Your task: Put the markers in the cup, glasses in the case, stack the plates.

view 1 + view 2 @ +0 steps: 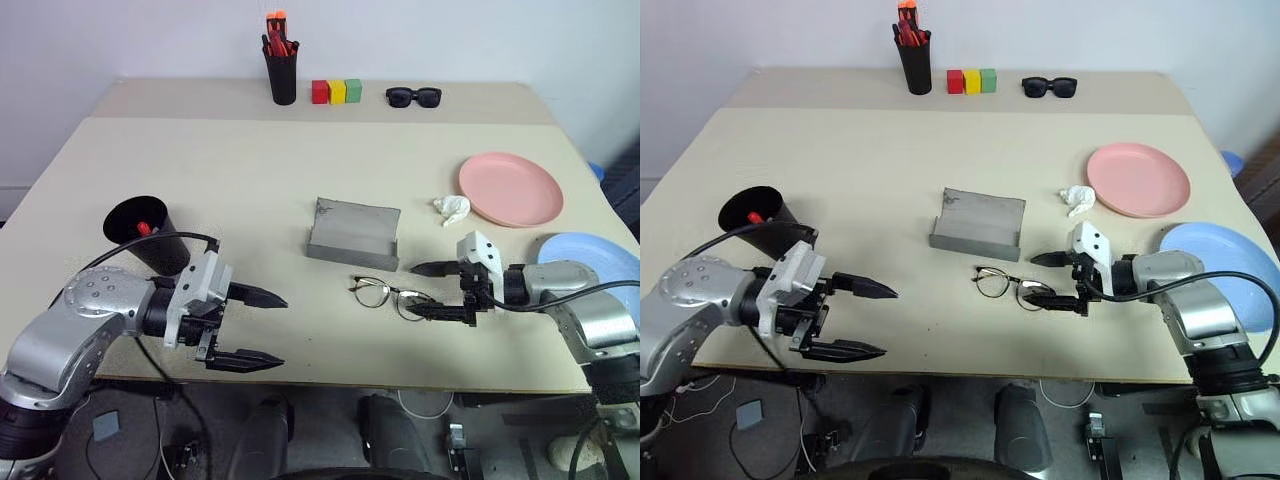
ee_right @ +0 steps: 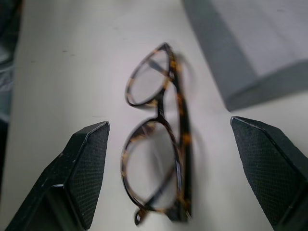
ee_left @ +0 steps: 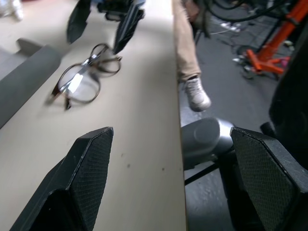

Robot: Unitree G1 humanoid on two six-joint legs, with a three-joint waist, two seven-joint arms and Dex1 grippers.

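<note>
- While the glasses (image 1: 390, 294) lie folded on the table (image 1: 250, 180), just in front of the open grey case (image 1: 352, 235), I see my right gripper (image 1: 440, 290) right at their far end, fingers spread, pinching nothing.
- My left gripper (image 1: 250, 328) hangs over the near edge, fingers spread wide and empty.
- Beside it stands the cup (image 1: 148, 232), something red inside.
- The pink plate (image 1: 510, 188) and blue plate (image 1: 590, 262) sit apart on my right, unstacked, a white wad (image 1: 452, 208) near the pink one.
</note>
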